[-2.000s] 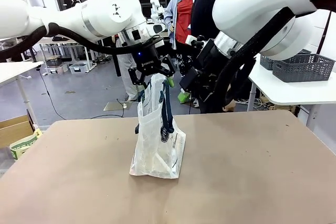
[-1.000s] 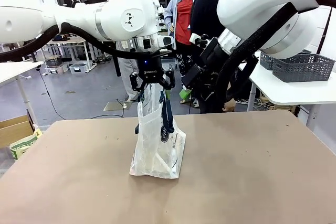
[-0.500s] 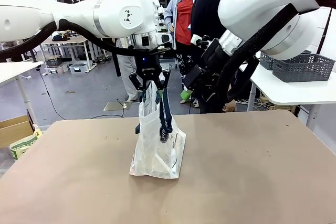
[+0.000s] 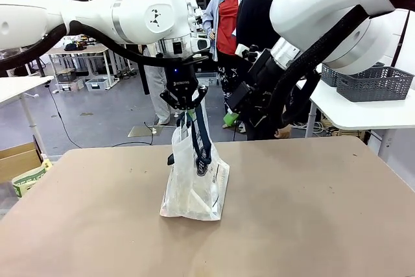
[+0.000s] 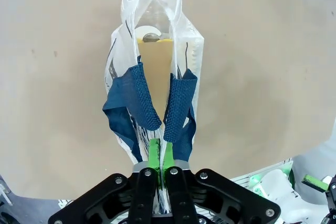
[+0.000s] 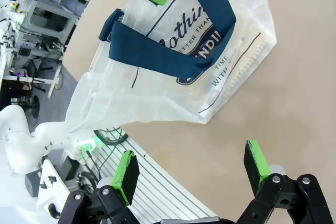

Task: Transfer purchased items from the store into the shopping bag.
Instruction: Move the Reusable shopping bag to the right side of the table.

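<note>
Front view puts the shopping bag upright near the middle of the brown table, its clear plastic body resting on the tabletop and its navy handles hanging down over its sides. At its top, the left gripper points straight down with its jaws pinched together on the bag's upper edge, just where the handles hang. From the left wrist camera the same grip is plain: the two green pads stand pressed close with thin plastic between them, the blue straps hang just beyond on either side, and the bag gapes open below, showing a tan item with a yellow edge through its mouth and a small pale, rounded thing at its far end that is too unclear to name. The left arm stretches in from the picture's left side above the table. The right gripper hovers nearby with its jaws spread wide and nothing between them; its green pads frame a view of the bag lying sideways in that picture, navy lettering and a strap visible on its face. The right arm looms large at the upper right of the front view. Beyond the table a person in a black top stands turned away to the right, and a grey slotted basket sits on a white side table to the right, well apart from the bag.
</note>
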Controlling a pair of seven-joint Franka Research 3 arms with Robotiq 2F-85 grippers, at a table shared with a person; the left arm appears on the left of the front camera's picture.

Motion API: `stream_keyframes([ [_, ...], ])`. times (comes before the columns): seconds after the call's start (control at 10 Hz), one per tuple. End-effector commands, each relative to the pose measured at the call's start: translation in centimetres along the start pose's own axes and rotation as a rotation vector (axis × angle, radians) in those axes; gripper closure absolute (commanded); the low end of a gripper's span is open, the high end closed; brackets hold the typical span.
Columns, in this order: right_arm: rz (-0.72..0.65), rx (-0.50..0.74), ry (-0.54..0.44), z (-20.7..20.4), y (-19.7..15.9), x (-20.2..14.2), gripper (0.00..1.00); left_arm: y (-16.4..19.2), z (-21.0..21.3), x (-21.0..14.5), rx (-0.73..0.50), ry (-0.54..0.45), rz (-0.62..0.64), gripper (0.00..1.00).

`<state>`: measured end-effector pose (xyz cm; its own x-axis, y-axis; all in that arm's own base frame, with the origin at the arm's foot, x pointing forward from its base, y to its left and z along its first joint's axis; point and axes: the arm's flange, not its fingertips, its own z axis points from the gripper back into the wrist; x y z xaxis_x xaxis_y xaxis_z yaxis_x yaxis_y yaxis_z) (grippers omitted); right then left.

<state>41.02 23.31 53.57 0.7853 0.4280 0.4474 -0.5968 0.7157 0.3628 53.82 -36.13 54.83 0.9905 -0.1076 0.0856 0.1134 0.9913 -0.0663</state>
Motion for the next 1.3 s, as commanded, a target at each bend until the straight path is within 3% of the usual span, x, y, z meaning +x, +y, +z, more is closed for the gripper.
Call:
stream_keyframes([
  [0.0,0.03,0.024,0.001,-0.2,-0.73,-0.74,0.0,0.59,0.3,-0.67,0.014,-0.019,0.025,1.0],
  [1.2,0.007,0.001,0.001,0.0,-0.04,-0.02,0.0,-0.02,-0.13,0.02,-0.003,0.0,0.001,1.0],
])
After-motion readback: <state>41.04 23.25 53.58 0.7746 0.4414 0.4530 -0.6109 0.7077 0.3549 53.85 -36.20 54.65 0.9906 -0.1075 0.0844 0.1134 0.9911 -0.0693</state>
